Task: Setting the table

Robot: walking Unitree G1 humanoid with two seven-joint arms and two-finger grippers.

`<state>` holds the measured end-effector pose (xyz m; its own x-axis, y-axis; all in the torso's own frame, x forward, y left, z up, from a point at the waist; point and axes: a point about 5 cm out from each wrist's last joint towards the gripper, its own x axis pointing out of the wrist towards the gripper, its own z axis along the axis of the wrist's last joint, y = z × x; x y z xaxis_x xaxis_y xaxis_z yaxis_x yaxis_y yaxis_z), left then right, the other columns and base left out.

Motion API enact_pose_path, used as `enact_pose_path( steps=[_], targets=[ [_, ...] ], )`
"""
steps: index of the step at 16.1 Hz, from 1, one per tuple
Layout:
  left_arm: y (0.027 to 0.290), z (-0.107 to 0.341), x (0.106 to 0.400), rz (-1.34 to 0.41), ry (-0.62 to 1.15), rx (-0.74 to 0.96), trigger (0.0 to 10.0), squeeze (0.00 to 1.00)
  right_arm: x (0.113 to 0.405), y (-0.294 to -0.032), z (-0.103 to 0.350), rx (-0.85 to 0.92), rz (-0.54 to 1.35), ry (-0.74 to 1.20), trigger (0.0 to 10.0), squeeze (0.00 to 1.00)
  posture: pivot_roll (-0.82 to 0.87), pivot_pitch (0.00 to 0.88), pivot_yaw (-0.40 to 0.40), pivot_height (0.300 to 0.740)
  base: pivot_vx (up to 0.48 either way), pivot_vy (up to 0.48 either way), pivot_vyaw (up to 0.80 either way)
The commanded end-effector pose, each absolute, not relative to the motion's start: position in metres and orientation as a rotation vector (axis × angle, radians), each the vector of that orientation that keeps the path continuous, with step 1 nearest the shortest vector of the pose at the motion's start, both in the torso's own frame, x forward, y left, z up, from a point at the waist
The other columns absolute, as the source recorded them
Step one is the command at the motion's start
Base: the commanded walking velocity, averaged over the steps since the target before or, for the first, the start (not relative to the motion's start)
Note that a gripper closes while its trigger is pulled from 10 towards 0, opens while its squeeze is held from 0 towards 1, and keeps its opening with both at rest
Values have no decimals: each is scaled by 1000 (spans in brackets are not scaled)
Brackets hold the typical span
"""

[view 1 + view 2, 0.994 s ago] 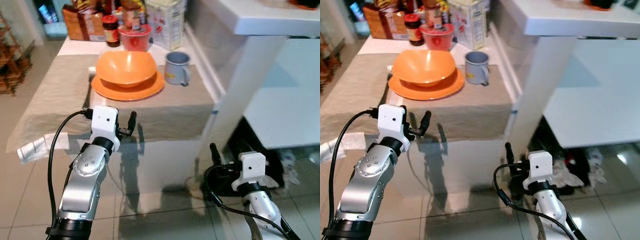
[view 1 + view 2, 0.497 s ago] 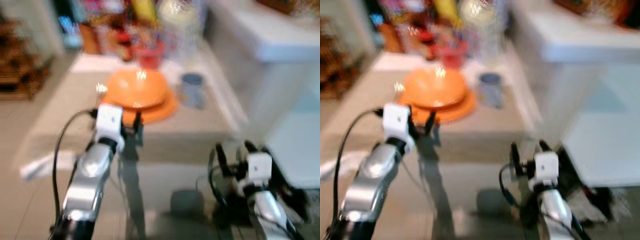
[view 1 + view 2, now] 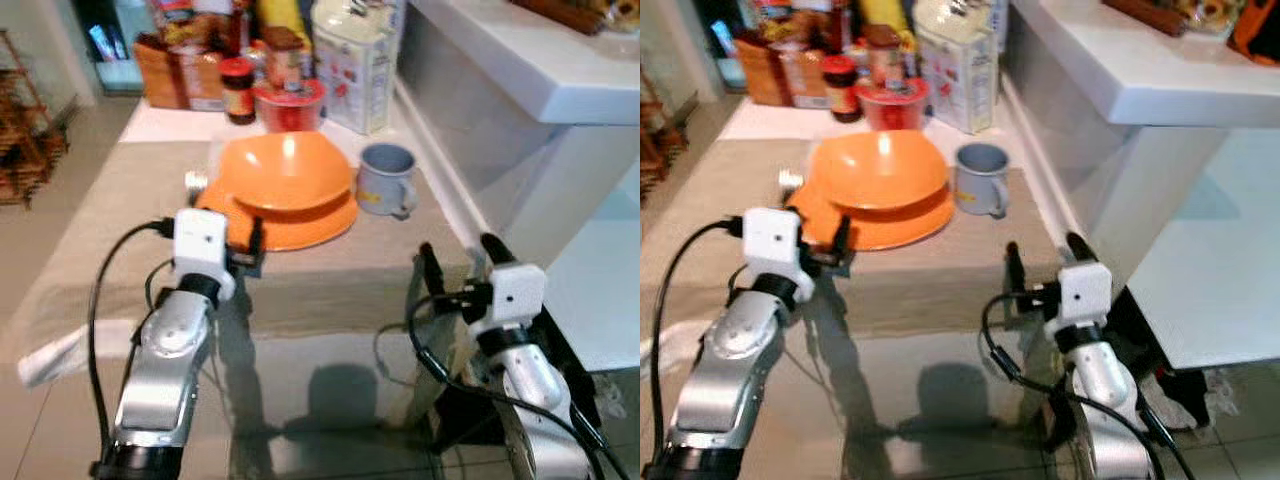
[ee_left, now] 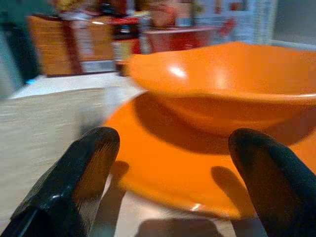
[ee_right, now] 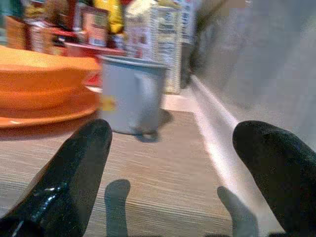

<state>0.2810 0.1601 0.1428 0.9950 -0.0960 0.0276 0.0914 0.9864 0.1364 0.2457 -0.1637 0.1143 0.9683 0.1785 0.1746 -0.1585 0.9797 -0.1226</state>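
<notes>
- two grippers sit at the table's near edge, both spread wide and holding nothing: left gripper just short of the flat orange plate, right gripper facing the grey enamel mug.
- glossy orange bowl rests on that plate, upon the beige cloth-covered table.
- best, i judge, to ease forward level, straddling the plate rim before closing.

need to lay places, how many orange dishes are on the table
2: an orange bowl sits on an orange plate, left of the grey mug. The left gripper hovers at the plate's near rim. More could hide behind the groceries.
</notes>
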Motion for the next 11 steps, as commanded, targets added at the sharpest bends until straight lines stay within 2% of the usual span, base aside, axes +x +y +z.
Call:
enact_pose_path(
  steps=[1,11],
  targets=[
    [158,148,281,-91,-58,146,10000,0,244,-166,113,-104,162,-166,10000,0,-57,0,-24,740,0,0,0],
    [160,150,283,-85,-48,164,10000,0,246,-163,108,-81,146,-126,10000,0,-55,0,-16,740,0,0,0]
  ],
)
